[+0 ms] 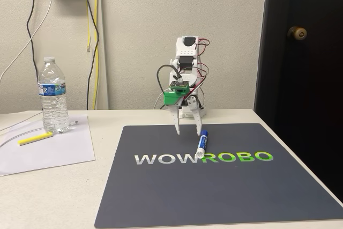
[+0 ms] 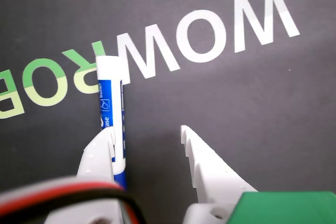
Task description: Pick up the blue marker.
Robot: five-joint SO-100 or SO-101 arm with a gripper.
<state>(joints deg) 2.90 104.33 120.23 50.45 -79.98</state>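
Fixed view: blue marker [image 1: 202, 145] lies flat on dark mat [image 1: 161, 197], across gap between white and green lettering [image 1: 203, 157]. Gripper [image 1: 189, 130] hangs just behind marker, jaws spread, tips low over mat, likely lining up for grasp. Contact with marker unclear.

Wrist view: marker [image 2: 111, 109] lies beside left finger [image 2: 97, 156], outside gap, so jaws grip nothing. Marker's near end hidden behind cable [image 2: 68, 195].

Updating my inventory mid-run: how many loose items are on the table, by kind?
Markers: 1, blue marker on the mat, by the open claw
Pens: 1, yellow pen
Bottles: 1, water bottle
Paper sheets: 1
Mats: 1
Total: 5
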